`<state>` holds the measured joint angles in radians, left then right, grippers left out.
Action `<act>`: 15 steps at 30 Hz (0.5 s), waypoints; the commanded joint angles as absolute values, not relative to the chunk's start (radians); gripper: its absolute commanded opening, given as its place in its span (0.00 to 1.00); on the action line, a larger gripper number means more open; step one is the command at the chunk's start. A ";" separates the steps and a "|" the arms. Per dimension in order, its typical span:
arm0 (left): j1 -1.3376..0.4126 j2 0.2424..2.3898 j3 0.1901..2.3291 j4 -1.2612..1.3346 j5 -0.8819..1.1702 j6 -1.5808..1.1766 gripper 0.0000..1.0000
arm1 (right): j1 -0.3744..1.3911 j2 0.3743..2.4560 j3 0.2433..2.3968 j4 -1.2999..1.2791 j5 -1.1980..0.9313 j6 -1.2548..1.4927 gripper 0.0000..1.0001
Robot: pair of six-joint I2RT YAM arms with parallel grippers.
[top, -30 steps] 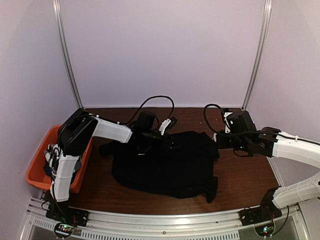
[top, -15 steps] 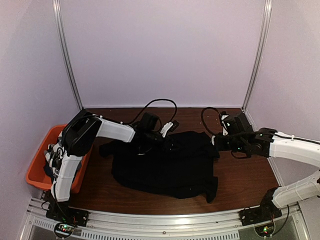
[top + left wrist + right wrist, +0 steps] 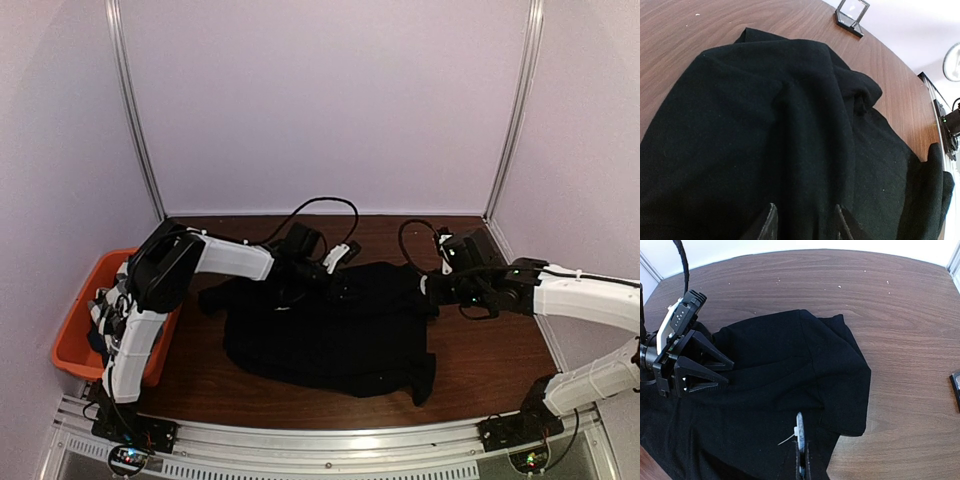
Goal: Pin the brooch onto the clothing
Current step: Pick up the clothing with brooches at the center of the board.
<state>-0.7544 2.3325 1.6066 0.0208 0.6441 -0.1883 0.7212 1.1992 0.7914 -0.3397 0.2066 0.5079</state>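
Far left: an orange plastic bin is sitting at the edge of the brown wood-grain table.

Left of centre: the left gripper is pressing down on the far part of the black T-shirt. Its black wedge-shaped fingers are standing partly apart, with a raised ridge of cloth running between them. Whether they are pinching that ridge cannot be told.

Centre: the T-shirt is lying spread on the table, its matte knit rumpled into soft folds, with one short sleeve reaching toward the right. A small black-framed clear case is standing beyond it.

Right: the right gripper is hovering over the sleeve edge, fingers pressed together on the brooch. The brooch is showing edge-on as a thin pale sliver with a fine whitish strand beside it.
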 commanded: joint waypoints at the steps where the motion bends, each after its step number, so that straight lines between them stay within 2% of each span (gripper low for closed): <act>1: -0.759 2.374 1.651 -0.037 0.653 -0.158 0.38 | 0.716 1.207 0.787 -0.328 0.202 0.529 0.00; 8: -0.759 2.397 1.682 -0.085 0.681 -0.139 0.29 | 0.716 1.226 0.812 -0.347 0.222 0.545 0.00; 12: -0.759 2.399 1.684 -0.092 0.680 -0.137 0.16 | 0.715 1.232 0.826 -0.353 0.229 0.550 0.00; 15: -0.759 2.398 1.684 -0.077 0.676 -0.147 0.01 | 0.716 1.238 0.834 -0.350 0.225 0.559 0.00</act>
